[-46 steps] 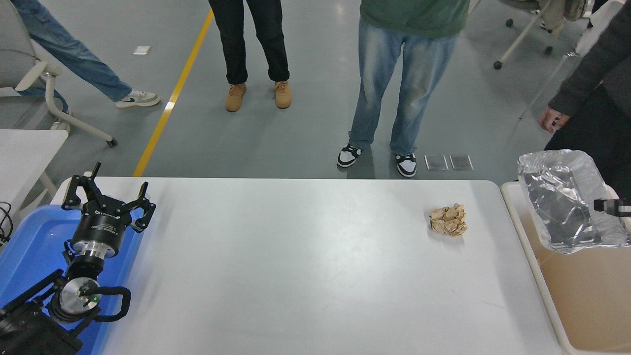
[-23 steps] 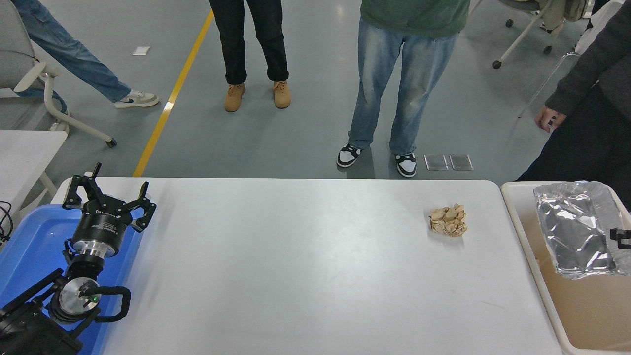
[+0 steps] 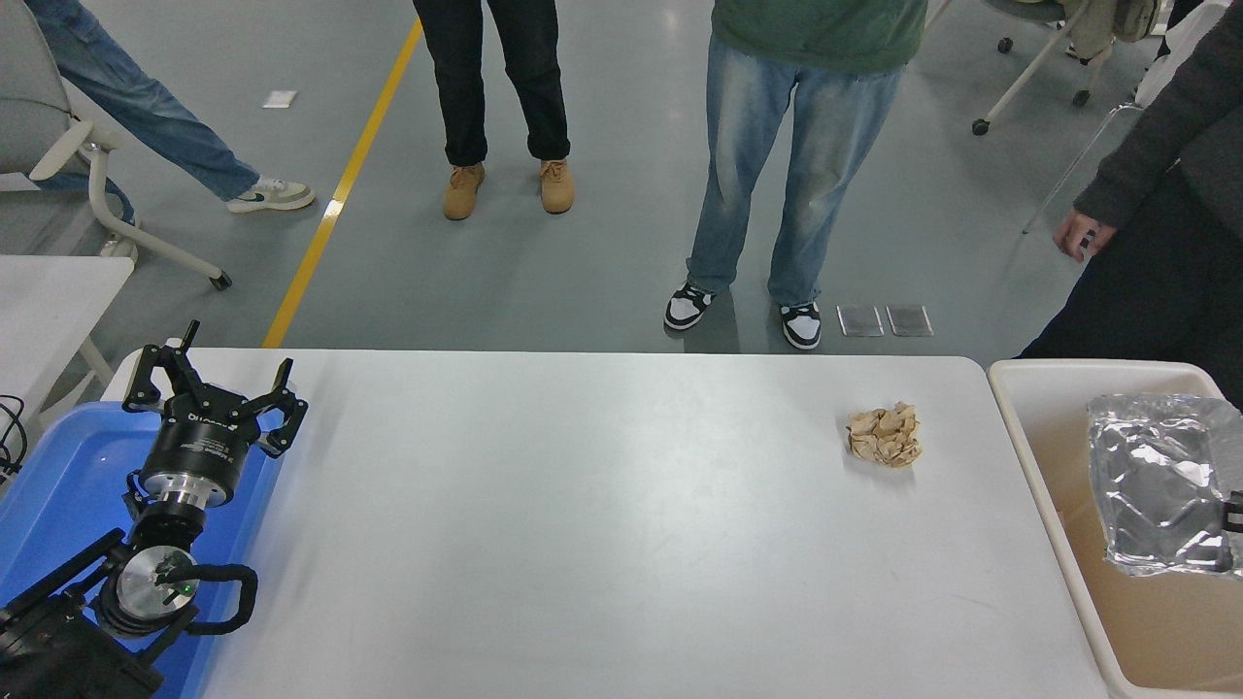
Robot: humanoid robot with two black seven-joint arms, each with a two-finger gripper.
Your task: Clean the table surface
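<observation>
The table surface (image 3: 602, 524) is a wide white top with a crumpled brown paper ball (image 3: 884, 435) lying at its far right. A crumpled silver foil sheet (image 3: 1160, 481) hangs low inside the beige bin (image 3: 1029, 408) to the right of the table. Only a small black tip of my right gripper (image 3: 1235, 512) shows at the picture's right edge, against the foil; its state is hidden. My left gripper (image 3: 214, 379) is parked open and empty at the lower left, over a blue tray (image 3: 58, 485).
Several people stand beyond the far edge; one person's hand (image 3: 1080, 236) hangs at the upper right above the bin. A smaller white table (image 3: 49, 291) and a chair stand at the left.
The foil has moved down and to the right, from above the bin's rim into the bin, and my right gripper has slid almost out of the picture. The paper ball and left arm have not moved.
</observation>
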